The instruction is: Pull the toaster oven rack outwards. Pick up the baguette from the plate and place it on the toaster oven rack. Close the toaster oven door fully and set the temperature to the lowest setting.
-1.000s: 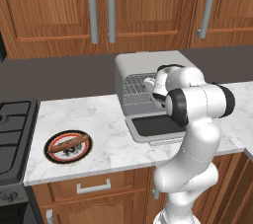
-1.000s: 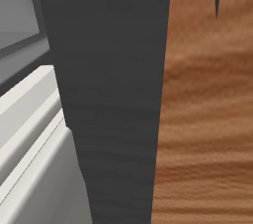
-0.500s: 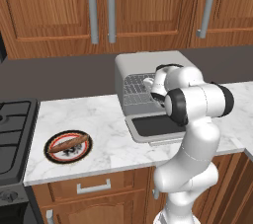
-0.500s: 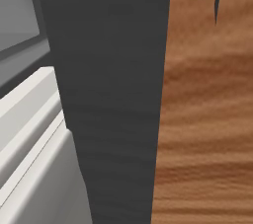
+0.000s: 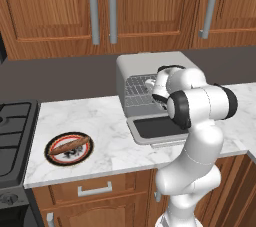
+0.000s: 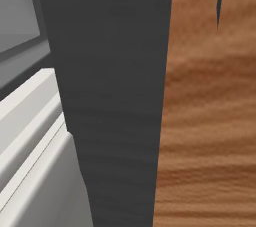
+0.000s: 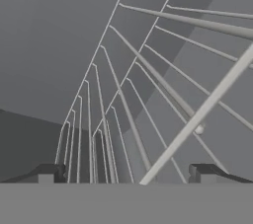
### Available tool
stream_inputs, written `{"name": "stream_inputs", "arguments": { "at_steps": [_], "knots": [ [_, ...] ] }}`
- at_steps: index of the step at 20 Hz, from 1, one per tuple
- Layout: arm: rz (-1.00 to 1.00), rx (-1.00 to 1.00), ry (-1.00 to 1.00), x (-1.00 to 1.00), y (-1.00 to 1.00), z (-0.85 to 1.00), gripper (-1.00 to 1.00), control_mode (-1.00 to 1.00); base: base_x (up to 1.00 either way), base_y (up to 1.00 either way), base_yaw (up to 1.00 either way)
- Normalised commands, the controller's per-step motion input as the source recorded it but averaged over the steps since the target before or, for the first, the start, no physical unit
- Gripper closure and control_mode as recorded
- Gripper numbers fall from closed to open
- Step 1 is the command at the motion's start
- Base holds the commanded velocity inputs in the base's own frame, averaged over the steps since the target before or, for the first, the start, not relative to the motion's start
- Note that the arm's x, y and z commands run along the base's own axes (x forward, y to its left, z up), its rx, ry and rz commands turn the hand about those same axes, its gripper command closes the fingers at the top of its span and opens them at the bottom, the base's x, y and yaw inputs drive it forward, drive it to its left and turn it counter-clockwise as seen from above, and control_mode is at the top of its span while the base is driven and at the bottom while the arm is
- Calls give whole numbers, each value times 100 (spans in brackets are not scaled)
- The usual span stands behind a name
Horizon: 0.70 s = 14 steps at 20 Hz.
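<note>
The toaster oven (image 5: 150,62) stands at the back of the counter, with its door (image 5: 155,127) folded down flat towards me. My gripper (image 5: 150,85) reaches into the cavity mouth at the silver wire rack (image 5: 135,92). In the hand view the gripper (image 7: 126,176) is open, and the rack (image 7: 148,70) spreads out close ahead. The rack's thick front bar (image 7: 197,117) runs slantwise between the two fingertips (image 7: 47,173). Far to the left, the golden-brown baguette (image 5: 70,145) lies on the red-and-black rimmed plate (image 5: 52,155).
A black stove (image 5: 12,126) borders the marble counter (image 5: 100,118) on the left. Wooden wall cabinets (image 5: 100,11) hang above the oven. The right base view sits close against a dark panel (image 6: 115,96) and a wood face (image 6: 210,121).
</note>
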Motion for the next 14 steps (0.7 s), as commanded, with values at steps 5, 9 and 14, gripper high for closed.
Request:
{"name": "stream_inputs", "arguments": {
  "at_steps": [5,9,14],
  "knots": [
    [0,0,0,0,0,0,100,-100,0,0,0],
    [0,0,0,0,0,0,100,-100,0,0,0],
    [0,0,0,0,0,0,100,-100,0,0,0]
  ]
}}
